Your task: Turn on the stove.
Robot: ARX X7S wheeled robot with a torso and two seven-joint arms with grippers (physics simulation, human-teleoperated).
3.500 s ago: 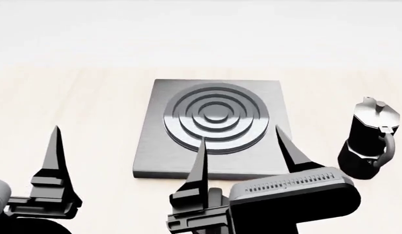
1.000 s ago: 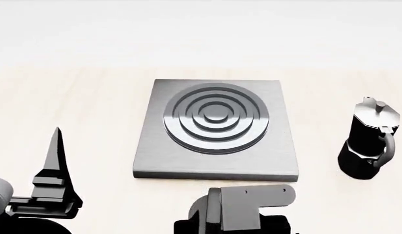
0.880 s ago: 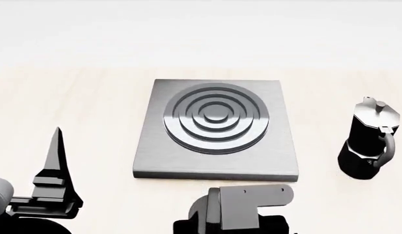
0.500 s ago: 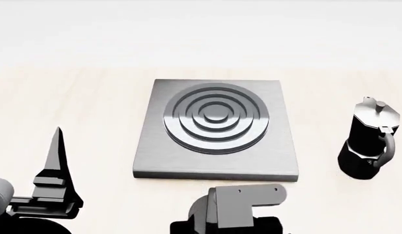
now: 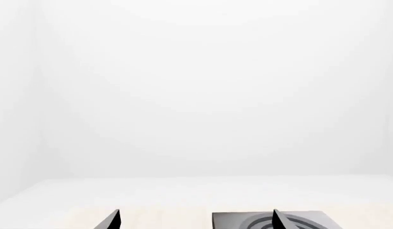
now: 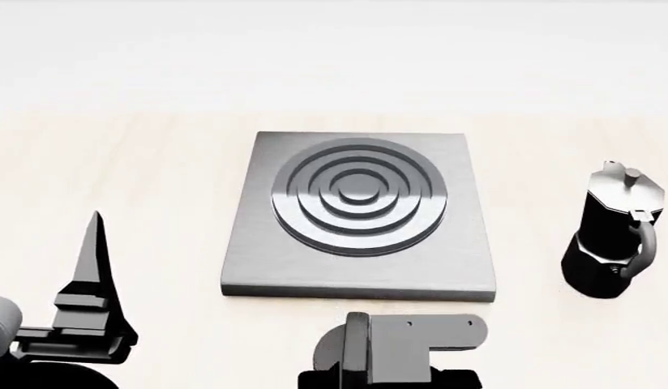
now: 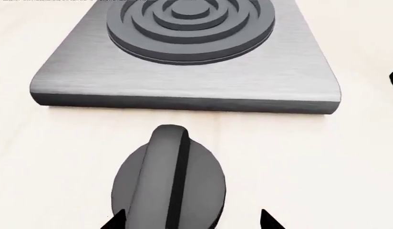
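Observation:
The stove (image 6: 359, 212), a square brushed grey slab with raised burner rings, lies mid-table. Its black ridged knob (image 7: 168, 180) sits on the table just before the slab's front edge (image 7: 183, 102), and its ridge points toward the slab. My right gripper (image 7: 193, 220) hangs over the knob, open, with one fingertip (image 7: 118, 219) at the knob's rim and the other clear of it. In the head view the right wrist housing (image 6: 404, 347) partly hides the knob. My left gripper (image 5: 195, 222) is open and holds nothing, well left of the stove; one finger (image 6: 93, 267) shows.
A black moka pot (image 6: 615, 235) stands upright on the table to the right of the stove, a short gap from the slab's right edge. The pale wooden tabletop (image 6: 139, 162) stretches to the left and behind the slab.
3.5 s ago the right gripper's fingers pointed forward over the slab's front edge; now they have tipped down out of the head view. Over the last second the wrist housing shifted slightly. The left arm stayed still.

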